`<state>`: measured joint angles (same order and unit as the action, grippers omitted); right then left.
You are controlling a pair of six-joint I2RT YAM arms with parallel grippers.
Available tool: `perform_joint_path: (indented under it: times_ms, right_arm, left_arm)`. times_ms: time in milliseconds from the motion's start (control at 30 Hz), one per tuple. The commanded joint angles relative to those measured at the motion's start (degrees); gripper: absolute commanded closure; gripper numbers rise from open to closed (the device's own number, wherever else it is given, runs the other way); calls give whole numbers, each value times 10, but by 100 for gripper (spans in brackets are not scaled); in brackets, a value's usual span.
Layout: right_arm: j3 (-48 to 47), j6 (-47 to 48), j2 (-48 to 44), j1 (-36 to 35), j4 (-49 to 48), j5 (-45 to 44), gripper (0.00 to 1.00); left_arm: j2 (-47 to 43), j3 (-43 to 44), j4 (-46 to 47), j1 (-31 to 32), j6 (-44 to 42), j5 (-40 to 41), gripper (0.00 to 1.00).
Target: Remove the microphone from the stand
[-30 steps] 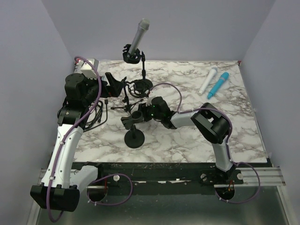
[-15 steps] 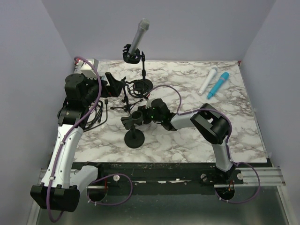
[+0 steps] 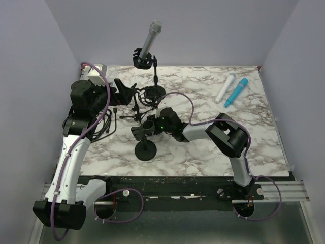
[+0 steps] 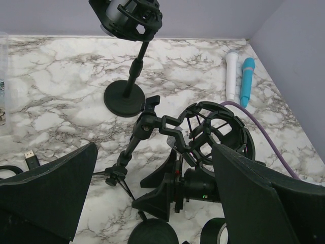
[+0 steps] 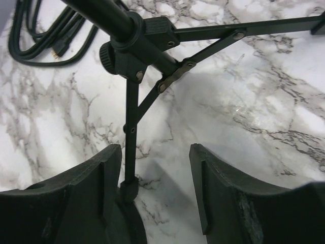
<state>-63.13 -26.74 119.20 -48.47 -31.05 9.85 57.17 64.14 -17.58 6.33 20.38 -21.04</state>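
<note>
- No change at the microphone: lodged as before in the cradle atop the tall stand, tilted, head up, nothing touching it.
- Just nearside of the tall stand, a small shift by the right fingers: slid a little leftward and parted somewhat wider over the last second, now half spread and holding nothing.
- Beyond those fingers in the wrist view, the tube and legs of the tripod stand, some black cables and bare worktop; cannot tell whether a leg is touched.
- Left of the tall stand, no movement by the left fingers: spread fully, empty, aimed at the tripod stand's vacant shock mount.
- Nearside of the tall stand again, a short clip stand, likewise without a microphone, close by the right fingers.
- Far right of the tall stand, a white microphone and a blue microphone, side by side on the worktop.
- By judgement, little gained for the task yet: widening down low among the vacant stands, well below the cradle. Still to come: a climb to the head of the tall stand, then a grip and a lift-out.
</note>
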Motion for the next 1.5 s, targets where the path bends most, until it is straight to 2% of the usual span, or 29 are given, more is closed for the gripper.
perform_joint_path:
  times_ms: [0,200,700,800,867,1067,1333,1467]
  right_arm:
    - [1,54,2,-6,88,-128,38]
    - [20,70,-20,-6,108,-186,42]
    - [75,86,-73,31,114,-258,40]
    - [86,91,-80,43,114,-271,36]
    - [93,89,-86,54,114,-278,30]
    - [115,59,-110,101,116,-273,29]
    - [100,36,-128,115,152,-261,29]
    - [95,-2,-175,115,175,-203,24]
  left_arm:
    - [-8,-6,17,-3,3,-3,1]
    - [-10,-5,17,-3,4,-4,1]
    - [-12,-11,23,-3,5,-3,2]
    - [-12,-12,24,-3,6,-4,1]
    - [-11,-13,26,-3,7,-4,1]
    - [-9,-12,26,-2,9,-8,2]
    - [-4,-15,27,-3,11,-9,1]
    - [5,-15,31,0,17,-21,1]
